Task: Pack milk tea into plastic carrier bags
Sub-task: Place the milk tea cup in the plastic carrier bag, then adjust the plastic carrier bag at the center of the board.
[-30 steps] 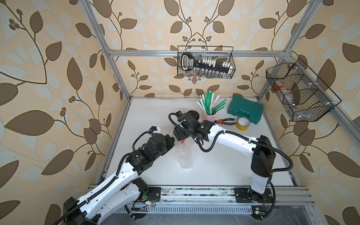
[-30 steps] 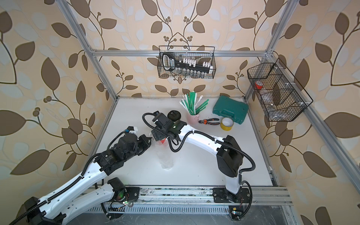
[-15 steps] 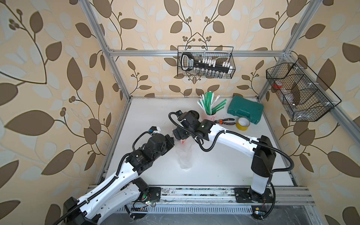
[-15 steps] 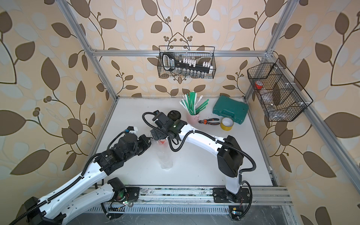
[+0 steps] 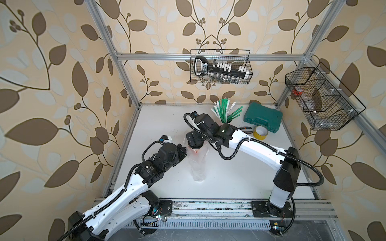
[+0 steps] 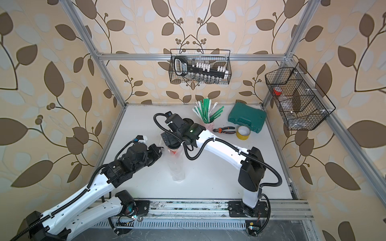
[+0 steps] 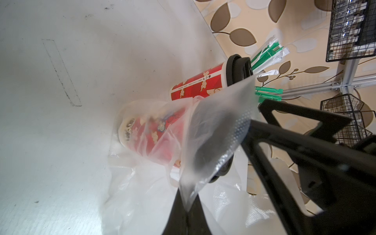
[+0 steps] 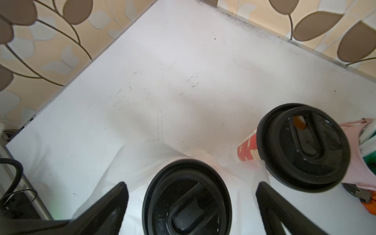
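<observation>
Two cups: bagged cup point(image 8: 186, 203) lower centre, free cup point(image 8: 303, 148) right. One plastic bag point(image 5: 198, 167). Left gripper point(image 7: 186, 209) pinches plastic bag; right gripper point(image 8: 191, 185) agape astride bagged cup. Layout unchanged.

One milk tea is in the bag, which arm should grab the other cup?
Right, likely. The right hand is open and empty over the bagged cup, the second cup close by. The left hand is shut on the edge of the bag.
</observation>
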Action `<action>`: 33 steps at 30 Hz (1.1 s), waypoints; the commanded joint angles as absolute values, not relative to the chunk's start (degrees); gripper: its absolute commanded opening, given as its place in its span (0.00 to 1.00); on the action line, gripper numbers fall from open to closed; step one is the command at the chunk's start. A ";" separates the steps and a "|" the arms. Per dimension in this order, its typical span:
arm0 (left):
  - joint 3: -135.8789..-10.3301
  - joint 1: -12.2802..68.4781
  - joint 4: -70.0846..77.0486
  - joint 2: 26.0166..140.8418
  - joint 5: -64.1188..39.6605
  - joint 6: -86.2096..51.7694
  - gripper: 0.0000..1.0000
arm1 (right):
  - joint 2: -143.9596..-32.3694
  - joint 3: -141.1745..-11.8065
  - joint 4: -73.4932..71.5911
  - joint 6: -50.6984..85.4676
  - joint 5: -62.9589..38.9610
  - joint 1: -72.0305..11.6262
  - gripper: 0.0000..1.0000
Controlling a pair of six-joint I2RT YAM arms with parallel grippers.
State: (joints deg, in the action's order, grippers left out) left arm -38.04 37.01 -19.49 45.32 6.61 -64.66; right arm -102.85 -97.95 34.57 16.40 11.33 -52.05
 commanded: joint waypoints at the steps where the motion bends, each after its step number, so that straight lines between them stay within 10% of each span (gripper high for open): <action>1: -37.66 36.43 -20.05 44.43 9.39 -63.81 0.00 | -98.23 -99.80 36.33 15.45 11.48 -52.03 0.99; 21: -38.31 36.45 -20.04 45.17 9.40 -63.54 0.00 | -92.99 -85.51 38.10 15.36 1.69 -44.03 0.76; 33: -39.12 36.31 -20.58 45.13 9.54 -63.26 0.00 | -93.21 -86.01 38.43 17.29 0.92 -44.28 0.16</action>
